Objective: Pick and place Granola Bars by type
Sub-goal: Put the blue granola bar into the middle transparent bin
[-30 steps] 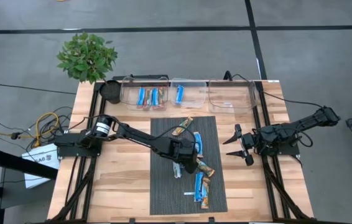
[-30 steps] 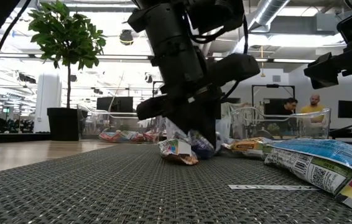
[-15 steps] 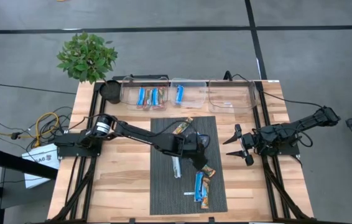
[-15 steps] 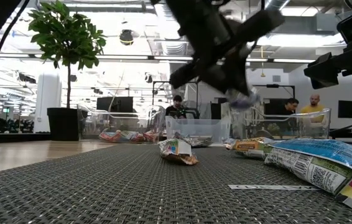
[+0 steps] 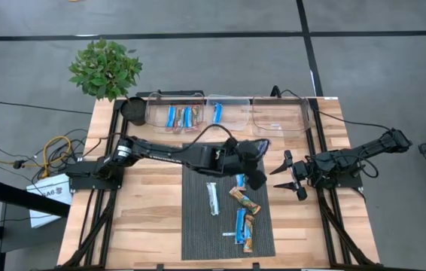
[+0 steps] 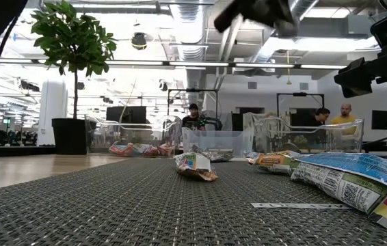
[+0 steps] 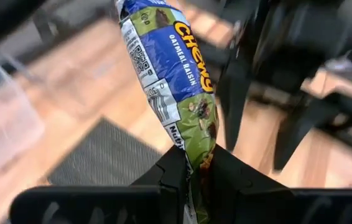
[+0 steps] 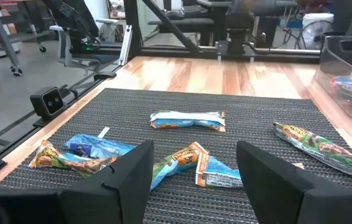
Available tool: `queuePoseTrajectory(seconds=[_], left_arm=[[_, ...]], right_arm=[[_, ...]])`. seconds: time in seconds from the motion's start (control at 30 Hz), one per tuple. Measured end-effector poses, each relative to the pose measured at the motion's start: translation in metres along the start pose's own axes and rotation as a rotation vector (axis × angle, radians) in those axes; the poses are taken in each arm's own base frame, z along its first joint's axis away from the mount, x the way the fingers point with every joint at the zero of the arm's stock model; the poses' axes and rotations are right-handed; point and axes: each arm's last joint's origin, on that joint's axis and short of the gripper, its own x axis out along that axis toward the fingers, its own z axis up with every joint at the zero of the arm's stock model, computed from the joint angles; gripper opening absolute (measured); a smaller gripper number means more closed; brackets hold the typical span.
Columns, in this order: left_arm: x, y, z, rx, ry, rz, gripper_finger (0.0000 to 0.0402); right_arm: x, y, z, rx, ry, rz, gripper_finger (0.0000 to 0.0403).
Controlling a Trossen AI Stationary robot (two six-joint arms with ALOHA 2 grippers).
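Crinkly foil, light and limp, the blue-and-green granola bar [image 7: 173, 81] hangs pinched by its end seam in the left gripper [image 7: 191, 177] above the mat's [image 5: 198, 233] right edge, likely slippery there, while the right gripper [image 5: 287, 174] idles, fingers spread and empty.

- The left gripper [image 7: 191, 180] pinches a blue and green bar [image 7: 175, 81]; its lower end is hidden between the fingers, its top cut by the frame.
- In the low view that gripper [image 6: 258, 12] is a dark blur, cropped at the top.
- The far bins' [image 5: 228, 113] contents are too small to read.
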Motion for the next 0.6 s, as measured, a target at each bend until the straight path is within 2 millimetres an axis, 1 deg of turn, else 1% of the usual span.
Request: queuePoseTrajectory(seconds=[0.07, 0.17, 0.27, 0.43, 0.6], left_arm=[[-0.007, 0.001, 0.013, 0.004, -0.035, -0.005, 0.0036], [-0.009, 0.006, 0.019, 0.018, -0.05, 0.027, 0.0036], [-0.007, 0.011, 0.018, 0.041, -0.033, 0.063, 0.0036], [-0.006, 0.013, 0.015, 0.064, 0.012, 0.065, 0.0036], [-0.005, 0.016, 0.013, 0.129, 0.04, 0.073, 0.0036]], right_arm=[[0.0, 0.0, 0.0, 0.0, 0.0, 0.0, 0.0221], [0.0, 0.0, 0.0, 0.0, 0.0, 0.0, 0.0221], [0.0, 0.0, 0.0, 0.0, 0.0, 0.0, 0.0221], [0.0, 0.0, 0.0, 0.0, 0.0, 0.0, 0.0221], [0.0, 0.0, 0.0, 0.0, 0.0, 0.0, 0.0221]])
